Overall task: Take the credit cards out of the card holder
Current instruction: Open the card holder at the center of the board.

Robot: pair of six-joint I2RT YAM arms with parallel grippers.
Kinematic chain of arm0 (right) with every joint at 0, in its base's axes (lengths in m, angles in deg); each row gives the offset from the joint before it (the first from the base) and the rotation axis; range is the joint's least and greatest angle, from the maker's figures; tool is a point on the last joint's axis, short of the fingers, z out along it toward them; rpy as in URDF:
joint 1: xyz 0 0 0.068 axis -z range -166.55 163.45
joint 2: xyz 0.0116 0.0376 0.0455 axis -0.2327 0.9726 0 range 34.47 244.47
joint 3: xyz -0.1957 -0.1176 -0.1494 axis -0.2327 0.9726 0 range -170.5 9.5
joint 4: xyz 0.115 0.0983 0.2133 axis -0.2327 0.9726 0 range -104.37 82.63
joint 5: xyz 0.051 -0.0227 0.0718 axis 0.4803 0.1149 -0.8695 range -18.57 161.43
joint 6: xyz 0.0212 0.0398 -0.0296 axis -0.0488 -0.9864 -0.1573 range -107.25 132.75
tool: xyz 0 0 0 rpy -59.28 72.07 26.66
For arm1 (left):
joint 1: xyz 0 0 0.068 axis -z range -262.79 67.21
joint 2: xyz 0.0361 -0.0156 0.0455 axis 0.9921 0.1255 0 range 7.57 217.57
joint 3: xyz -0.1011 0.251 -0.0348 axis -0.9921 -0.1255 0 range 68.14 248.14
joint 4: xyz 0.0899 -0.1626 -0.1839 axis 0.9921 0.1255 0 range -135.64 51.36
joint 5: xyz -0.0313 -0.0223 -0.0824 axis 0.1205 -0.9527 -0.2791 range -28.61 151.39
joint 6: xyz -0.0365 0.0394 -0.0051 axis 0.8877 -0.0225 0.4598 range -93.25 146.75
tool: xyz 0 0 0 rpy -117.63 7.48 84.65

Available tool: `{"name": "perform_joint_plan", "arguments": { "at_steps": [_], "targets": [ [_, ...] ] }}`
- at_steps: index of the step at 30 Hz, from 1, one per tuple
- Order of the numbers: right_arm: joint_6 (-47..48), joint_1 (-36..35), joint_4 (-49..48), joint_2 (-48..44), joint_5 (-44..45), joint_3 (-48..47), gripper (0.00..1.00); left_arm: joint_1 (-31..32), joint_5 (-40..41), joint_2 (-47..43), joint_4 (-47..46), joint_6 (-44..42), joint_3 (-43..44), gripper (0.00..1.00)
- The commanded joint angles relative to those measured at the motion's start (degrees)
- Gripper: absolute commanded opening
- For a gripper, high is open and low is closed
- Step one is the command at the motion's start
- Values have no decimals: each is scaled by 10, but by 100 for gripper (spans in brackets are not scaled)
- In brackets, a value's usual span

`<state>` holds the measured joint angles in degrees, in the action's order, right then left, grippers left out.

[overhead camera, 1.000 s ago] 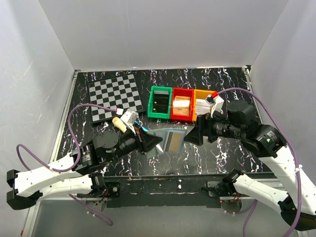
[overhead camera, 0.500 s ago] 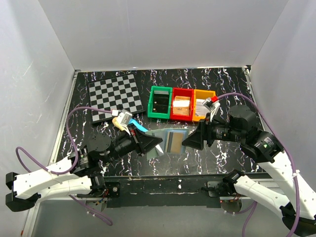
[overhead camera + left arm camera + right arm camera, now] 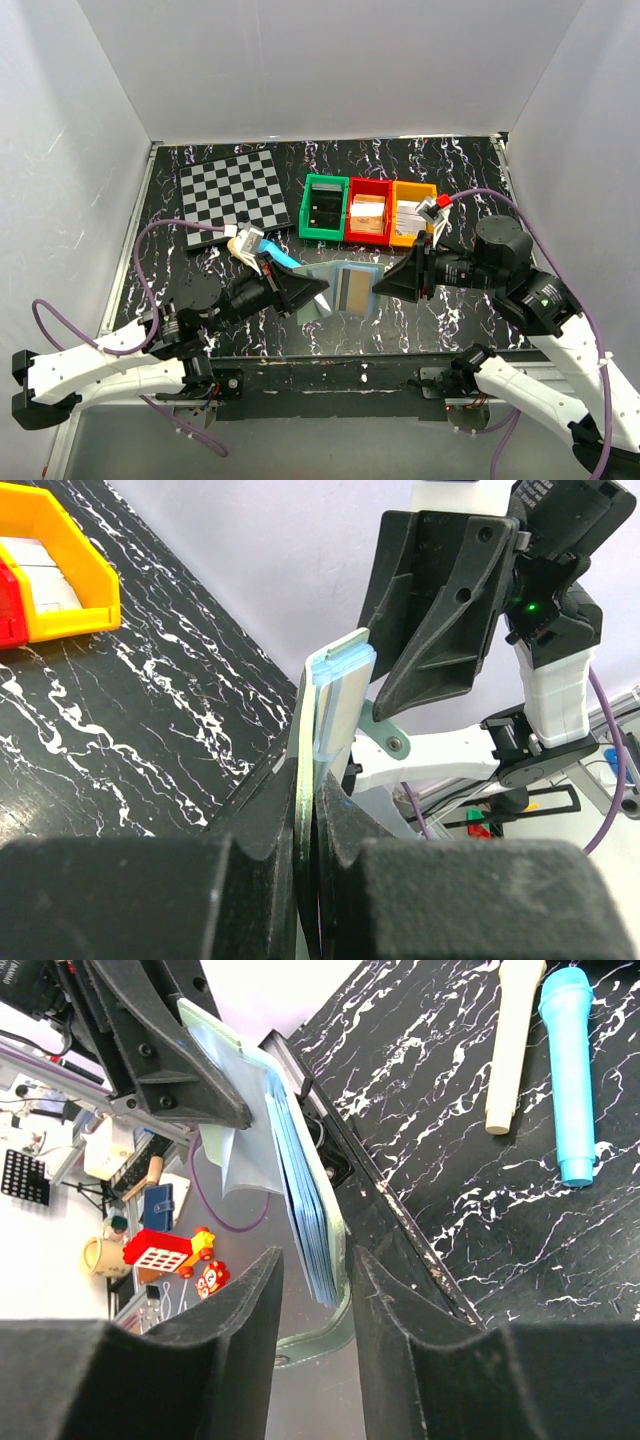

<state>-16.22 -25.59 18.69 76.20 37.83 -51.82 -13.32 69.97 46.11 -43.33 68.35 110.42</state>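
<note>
My left gripper [image 3: 311, 292] is clamped on the left edge of the card holder [image 3: 340, 287], its fingers pinched tight on the grey-green cover. It holds the holder off the surface, just on the near side of the red bin [image 3: 368, 218]. The holder hangs open towards the overhead camera. One tan card with a dark grey stripe [image 3: 351, 289] shows on its inner panel.

My right gripper [image 3: 384, 285] is at the holder's opposite edge, also on the near side of the red bin and a little to its right. Its jaws stand partly apart with the pale blue edge of the holder between them. In my right wrist view the layered edge sits in the gap, close to one finger. I cannot tell whether the jaws are pressing on it, or whether they have a card or the whole panel.

A green bin [image 3: 324, 207] touches the red bin on its left and an orange bin [image 3: 410, 208] touches it on its right. A checkered board [image 3: 232, 192] lies further left of the red bin. A blue marker [image 3: 280, 254] and a cream stick [image 3: 240, 246] lie on the surface to the near left of the red bin.
</note>
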Motion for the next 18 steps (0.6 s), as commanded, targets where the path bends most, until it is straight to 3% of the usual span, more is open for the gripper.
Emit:
{"name": "perform_joint_plan", "arguments": {
  "at_steps": [1,9,18],
  "targets": [
    [-12,3,-32,-10,-19,2,39,-2,8,-11,-20,7,-8,0],
    [-22,4,-40,-3,-31,2,33,-2,1,-10,-46,9,-13,0],
    [-25,3,-41,-3,-36,0,11,-3,-1,-7,-56,11,-17,0]
  ]
}}
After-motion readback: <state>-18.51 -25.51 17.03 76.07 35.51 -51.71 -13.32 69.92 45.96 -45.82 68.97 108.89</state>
